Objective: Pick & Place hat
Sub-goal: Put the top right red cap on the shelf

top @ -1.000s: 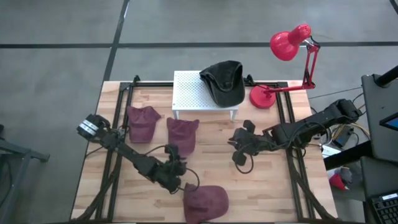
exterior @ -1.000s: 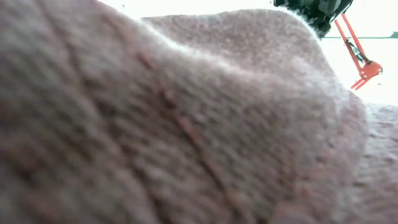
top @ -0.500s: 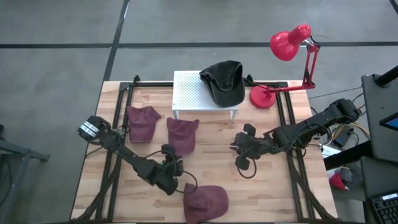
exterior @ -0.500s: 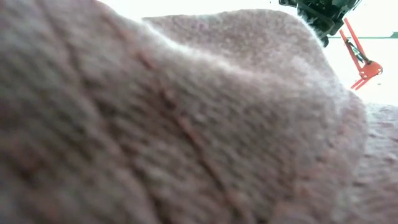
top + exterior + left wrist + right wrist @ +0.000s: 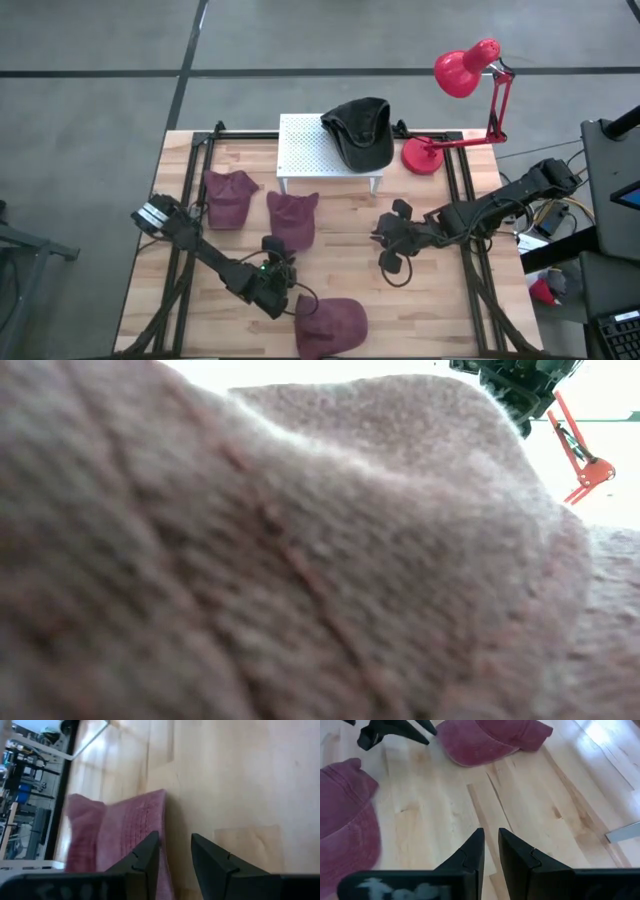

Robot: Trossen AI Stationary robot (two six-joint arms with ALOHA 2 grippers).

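Note:
Three maroon hats lie on the table: one at the left [image 5: 228,197], one in the middle [image 5: 293,217] and one at the near edge [image 5: 330,325]. The near-edge hat fills the low view [image 5: 250,560]. A black hat [image 5: 360,130] rests on a white perforated stand [image 5: 305,150]. My left gripper [image 5: 277,285] hovers between the middle and near-edge hats, slightly open and holding nothing. A maroon hat [image 5: 115,840] shows beside its fingers [image 5: 175,840]. My right gripper [image 5: 388,255] is shut over bare wood [image 5: 491,832], with the near-edge hat [image 5: 490,740] and the middle hat [image 5: 345,820] ahead of it.
A red desk lamp [image 5: 465,70] stands on its round base [image 5: 425,155] at the far right corner, beside the stand. Black frame rails [image 5: 180,260] run along the table's left and right sides. Bare wood lies between the two grippers [image 5: 340,260].
My left gripper has dipped a little. My right gripper has shifted slightly toward the right and near side. All the hats have stayed where they were.

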